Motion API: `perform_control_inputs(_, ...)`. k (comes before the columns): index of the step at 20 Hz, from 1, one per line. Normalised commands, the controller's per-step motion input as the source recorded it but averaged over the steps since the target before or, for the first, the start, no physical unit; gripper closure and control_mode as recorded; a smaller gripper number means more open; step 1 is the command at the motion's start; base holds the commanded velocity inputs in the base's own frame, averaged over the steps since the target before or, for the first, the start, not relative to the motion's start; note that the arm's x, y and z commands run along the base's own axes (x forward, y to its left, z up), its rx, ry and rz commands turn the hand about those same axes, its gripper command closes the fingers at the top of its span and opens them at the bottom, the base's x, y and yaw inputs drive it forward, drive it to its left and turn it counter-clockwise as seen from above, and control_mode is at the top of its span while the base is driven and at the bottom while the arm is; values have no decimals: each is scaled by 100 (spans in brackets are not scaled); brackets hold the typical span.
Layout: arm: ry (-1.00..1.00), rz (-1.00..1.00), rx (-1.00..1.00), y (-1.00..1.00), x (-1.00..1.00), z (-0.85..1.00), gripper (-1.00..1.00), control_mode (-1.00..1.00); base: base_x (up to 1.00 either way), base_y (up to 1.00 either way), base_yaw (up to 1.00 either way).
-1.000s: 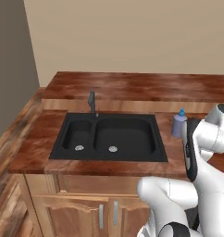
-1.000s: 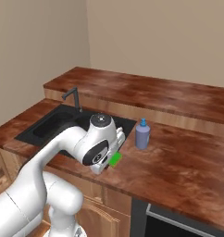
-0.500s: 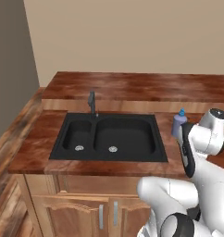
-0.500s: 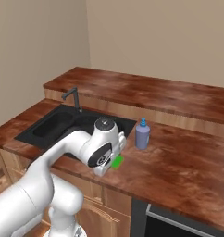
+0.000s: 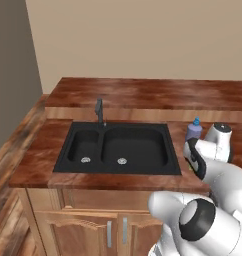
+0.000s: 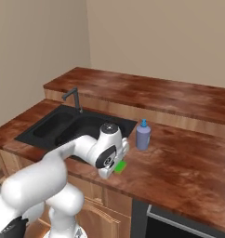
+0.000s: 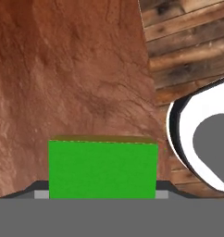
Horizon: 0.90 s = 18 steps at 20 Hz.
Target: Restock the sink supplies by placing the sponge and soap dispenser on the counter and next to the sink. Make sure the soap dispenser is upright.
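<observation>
My gripper (image 7: 102, 193) is shut on the sponge (image 7: 102, 169), a bright green block with a dark finger tip on each side. The hand holds it low over the reddish-brown counter (image 7: 77, 69); whether it touches the wood I cannot tell. From the right base view the sponge (image 6: 119, 166) pokes out under the white hand, near the counter's front edge, just right of the black sink (image 6: 54, 125). The soap dispenser (image 6: 142, 135) stands upright a little behind it. The left base view has the soap dispenser (image 5: 194, 131) beside the sink (image 5: 138, 145), with the gripper (image 5: 197, 162) close in front of it.
A slim dark faucet (image 5: 99, 111) rises behind the basins, and a raised wooden ledge (image 6: 147, 90) runs along the back. Bare counter (image 6: 188, 162) stretches to the right of the dispenser. Plank flooring (image 7: 188, 46) lies beyond the counter's edge.
The hand, still gripping the sponge, has sunk slightly toward the counter and shifted a little. The soap dispenser has stayed in place.
</observation>
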Motion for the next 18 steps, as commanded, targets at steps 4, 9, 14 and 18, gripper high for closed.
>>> perform_control_inputs(4, 0, 0, 0, -21, 12, -24, 100, -100, 0, 0, 0)
perform_control_inputs(9, 0, 0, 0, -18, 5, -21, 100, -100, 0, 0, 0)
perform_control_inputs(14, 0, 0, 0, -2, 20, -19, 100, -100, 0, 0, 0)
perform_control_inputs(18, 1, 0, 0, 0, 30, -8, 100, -100, 0, 0, 0)
